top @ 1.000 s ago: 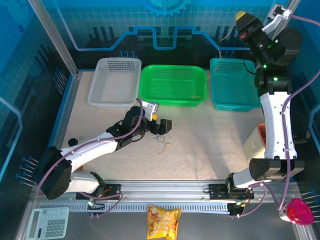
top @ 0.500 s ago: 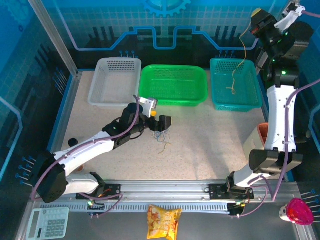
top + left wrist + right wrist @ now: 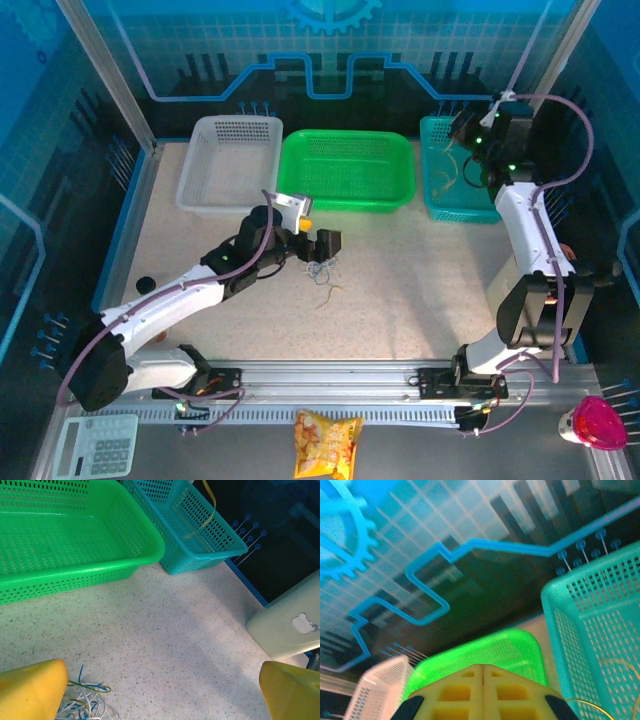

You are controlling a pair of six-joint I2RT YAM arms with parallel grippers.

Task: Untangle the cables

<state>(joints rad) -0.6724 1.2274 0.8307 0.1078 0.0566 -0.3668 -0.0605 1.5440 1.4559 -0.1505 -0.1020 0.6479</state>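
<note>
Cables (image 3: 320, 268) nr green basket (image 3: 345, 206); L hand (image 3: 318, 238) well above, spread.

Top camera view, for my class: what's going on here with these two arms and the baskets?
Two arms are sorting a tangle of thin cables. The left tool, open, hangs well above the clump of cables on the table, with one loose yellowish strand lying a little nearer the arm bases. The right tool, pads together, is at the teal basket, where a yellow strand lies; whether it pinches that strand cannot be told.
</note>
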